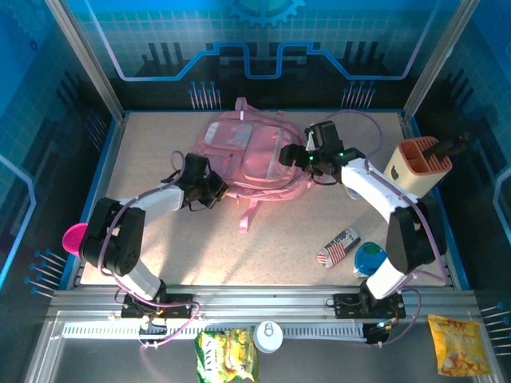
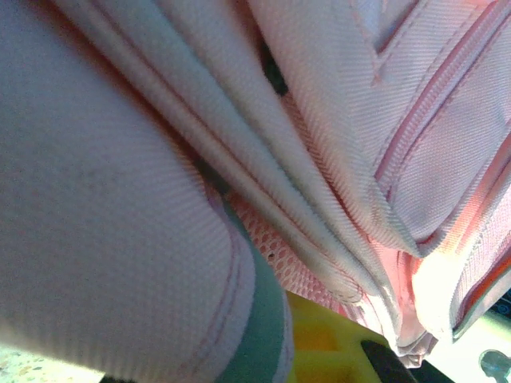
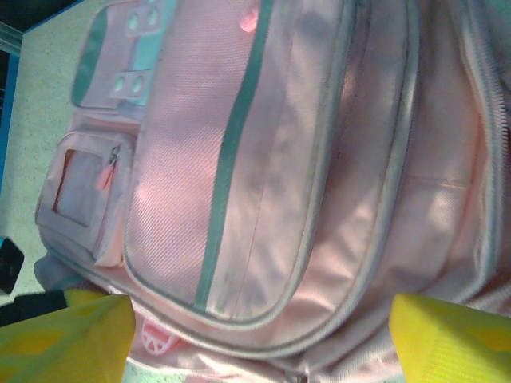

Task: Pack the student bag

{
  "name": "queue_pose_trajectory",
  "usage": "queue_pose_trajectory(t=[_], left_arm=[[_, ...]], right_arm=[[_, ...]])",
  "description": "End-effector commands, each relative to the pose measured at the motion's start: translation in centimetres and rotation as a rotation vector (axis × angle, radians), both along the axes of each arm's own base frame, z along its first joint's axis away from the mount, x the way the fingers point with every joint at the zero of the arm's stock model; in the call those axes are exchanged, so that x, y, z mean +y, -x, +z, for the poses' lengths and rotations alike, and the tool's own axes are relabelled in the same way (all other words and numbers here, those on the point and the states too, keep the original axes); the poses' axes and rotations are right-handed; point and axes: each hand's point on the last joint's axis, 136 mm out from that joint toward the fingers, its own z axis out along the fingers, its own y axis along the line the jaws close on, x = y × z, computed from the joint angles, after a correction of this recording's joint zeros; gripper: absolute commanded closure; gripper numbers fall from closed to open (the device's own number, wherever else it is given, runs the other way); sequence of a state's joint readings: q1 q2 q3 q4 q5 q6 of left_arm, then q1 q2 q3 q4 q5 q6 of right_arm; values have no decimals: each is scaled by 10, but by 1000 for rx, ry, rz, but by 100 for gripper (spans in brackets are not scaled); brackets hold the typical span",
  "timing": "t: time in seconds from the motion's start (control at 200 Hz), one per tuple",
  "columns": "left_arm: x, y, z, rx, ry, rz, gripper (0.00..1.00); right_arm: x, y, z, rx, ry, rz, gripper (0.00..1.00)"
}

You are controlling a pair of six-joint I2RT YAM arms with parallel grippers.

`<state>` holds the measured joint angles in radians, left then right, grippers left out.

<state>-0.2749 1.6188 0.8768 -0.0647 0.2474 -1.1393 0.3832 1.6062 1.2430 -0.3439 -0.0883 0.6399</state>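
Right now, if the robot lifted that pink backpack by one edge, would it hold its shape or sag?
Probably sag: the student bag lies flat and its woven fabric bunches into soft folds in the left wrist view. It looks light, likely near empty. Its loose straps would probably trail behind.

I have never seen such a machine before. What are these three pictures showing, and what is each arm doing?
Two robot arms stand at the near edge of a table. One picture looks down from above; the other two come from small cameras on each wrist. In the middle lies a pink student bag. The left claw is shut at the bag's left edge, and its wrist camera sees pink fabric pressed close, so it seems to grip the cloth, though I cannot be sure. The right claw is open over the bag's right side and holds nothing. Also on the table: a beige-and-orange pen holder, a flag-patterned object, and a blue-green round object.
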Motion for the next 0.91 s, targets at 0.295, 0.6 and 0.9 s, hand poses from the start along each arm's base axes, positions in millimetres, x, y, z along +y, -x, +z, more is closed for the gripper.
queue_pose_trajectory(t=[0.295, 0.6, 0.9], left_arm=[[-34, -17, 37, -83, 115, -76, 100], [-35, -17, 47, -105, 121, -92, 100], [-36, -16, 50, -109, 126, -98, 100]], right_arm=[[100, 78, -37, -60, 155, 303, 28], [139, 88, -70, -27, 166, 381, 53], [150, 74, -94, -14, 219, 341, 65]])
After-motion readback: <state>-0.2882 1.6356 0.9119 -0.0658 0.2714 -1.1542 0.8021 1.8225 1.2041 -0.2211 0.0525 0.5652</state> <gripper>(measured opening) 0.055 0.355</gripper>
